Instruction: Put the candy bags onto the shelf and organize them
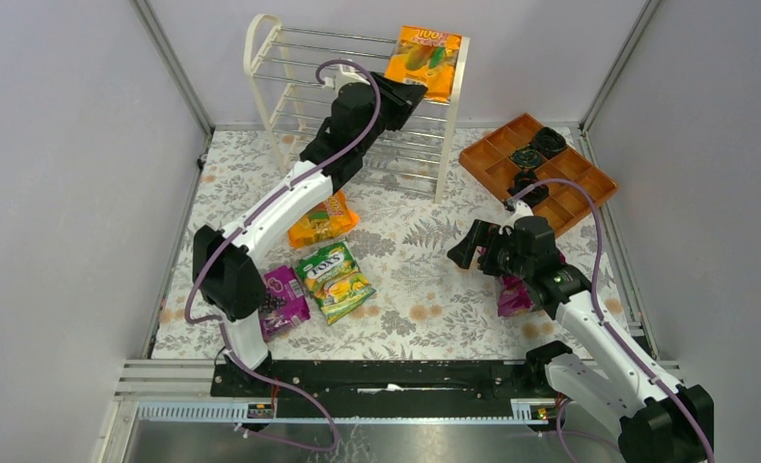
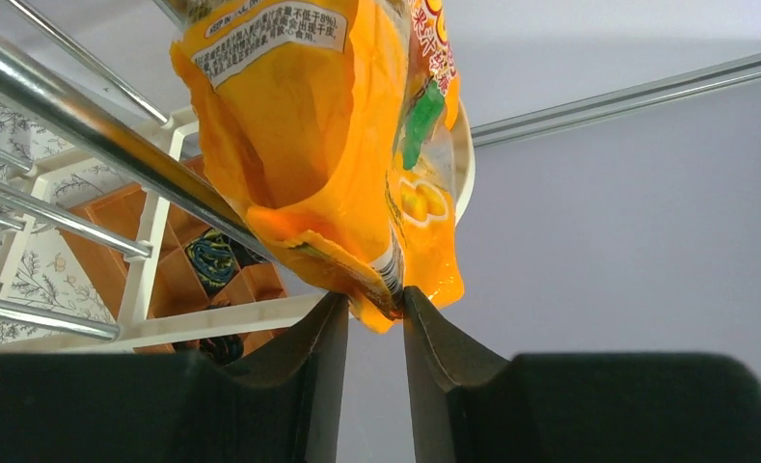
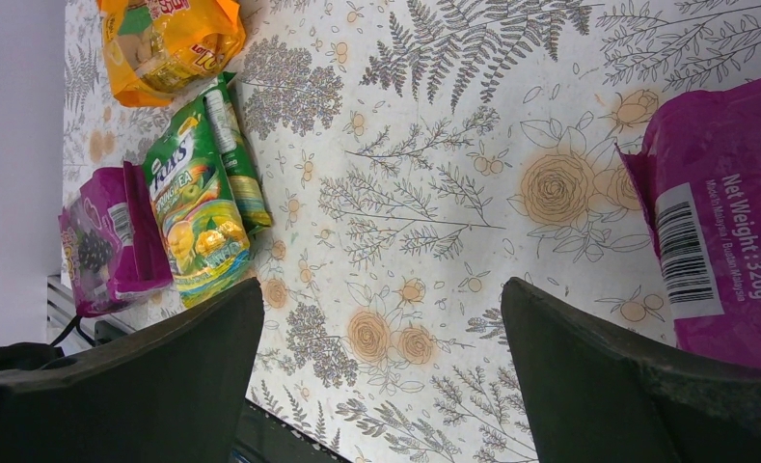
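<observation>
Glossy orange fruit-print candy bag (image 1: 426,60): top tier, right end of cream-white chrome-rod shelf (image 1: 448,145). Left gripper (image 2: 374,301): jaws narrowed about the bag's lower edge; actual pinch cannot be told. Right gripper (image 3: 381,289): spread wide over the tabletop, beside purple candy bag (image 3: 733,212) near the right edge.

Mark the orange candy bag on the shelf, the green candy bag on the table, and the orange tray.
orange candy bag (image 1: 426,60): top view, middle of its front face.
green candy bag (image 1: 335,280): top view, centre of the pouch.
orange tray (image 1: 498,154): top view, bare compartment at its left end.
</observation>
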